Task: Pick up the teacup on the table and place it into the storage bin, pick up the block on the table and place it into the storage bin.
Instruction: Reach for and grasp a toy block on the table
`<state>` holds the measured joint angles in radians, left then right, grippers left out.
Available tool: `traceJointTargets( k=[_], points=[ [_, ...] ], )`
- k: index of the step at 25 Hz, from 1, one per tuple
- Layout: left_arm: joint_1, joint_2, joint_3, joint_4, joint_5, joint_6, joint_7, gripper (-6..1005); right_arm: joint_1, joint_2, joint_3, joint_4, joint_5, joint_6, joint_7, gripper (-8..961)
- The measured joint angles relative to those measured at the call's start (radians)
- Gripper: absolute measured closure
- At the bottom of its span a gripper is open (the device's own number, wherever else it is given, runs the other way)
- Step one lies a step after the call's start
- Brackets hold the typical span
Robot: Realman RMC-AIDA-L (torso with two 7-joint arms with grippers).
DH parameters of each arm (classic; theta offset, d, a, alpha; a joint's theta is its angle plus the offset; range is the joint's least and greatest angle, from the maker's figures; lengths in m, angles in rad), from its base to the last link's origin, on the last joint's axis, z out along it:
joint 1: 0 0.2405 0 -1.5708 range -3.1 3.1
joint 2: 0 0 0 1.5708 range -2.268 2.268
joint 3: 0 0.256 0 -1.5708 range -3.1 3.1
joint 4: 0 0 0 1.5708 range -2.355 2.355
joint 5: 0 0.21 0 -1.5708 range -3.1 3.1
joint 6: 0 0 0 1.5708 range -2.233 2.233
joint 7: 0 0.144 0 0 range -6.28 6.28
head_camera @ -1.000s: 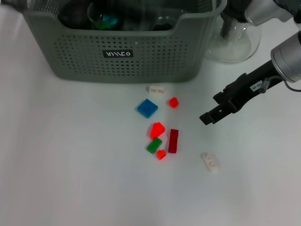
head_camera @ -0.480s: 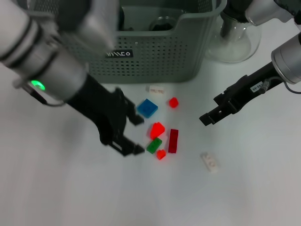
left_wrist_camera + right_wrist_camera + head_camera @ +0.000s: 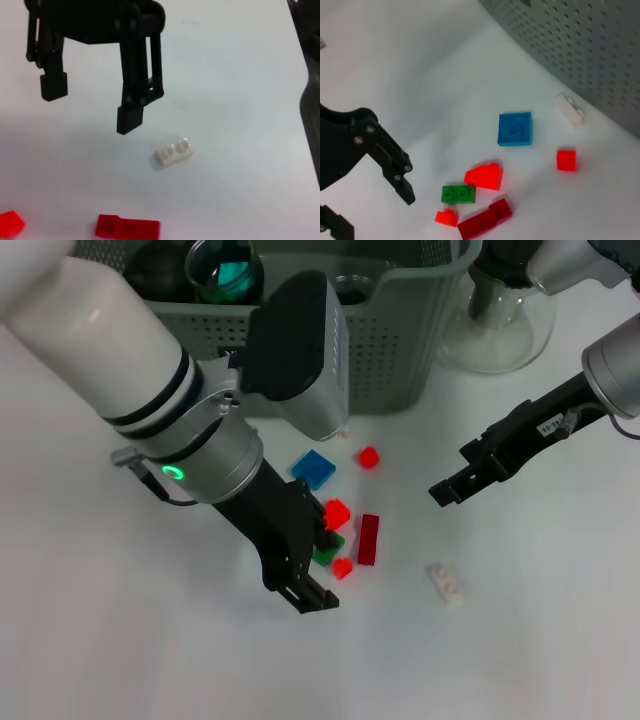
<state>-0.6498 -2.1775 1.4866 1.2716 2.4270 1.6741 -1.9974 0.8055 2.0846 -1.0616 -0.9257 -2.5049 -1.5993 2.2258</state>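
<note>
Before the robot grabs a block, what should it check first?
1. Left gripper open: ok, its fingers are spread apart, nothing between them.
2. Left gripper by the blocks: ok, it hangs over the green block and the small red ones.
3. One block singled out: cannot tell, the green block, the red block and the dark red bar lie close together.
4. Right gripper out of the way: ok, it sits off to the right side, open and empty.
5. Storage bin reachable: ok, it stands just behind the blocks.
6. Teacup already in the bin: cannot tell.
</note>
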Motion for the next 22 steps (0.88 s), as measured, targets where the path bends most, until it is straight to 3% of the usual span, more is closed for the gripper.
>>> traceJointTargets(
  k=[5, 22],
  points=[
    [-0.004, 0.003, 0.010, -0.010, 0.036, -0.072, 0.011, 334, -0.001, -0.006, 0.000, -0.002, 0.000, -0.001, -0.005, 56],
    [-0.066, 0.008, 0.034, -0.105, 0.189, -0.299, 0.366, 335, 0.009, -0.006, -0.001, 0.002, 0.000, -0.004, 0.016, 57]
  ],
)
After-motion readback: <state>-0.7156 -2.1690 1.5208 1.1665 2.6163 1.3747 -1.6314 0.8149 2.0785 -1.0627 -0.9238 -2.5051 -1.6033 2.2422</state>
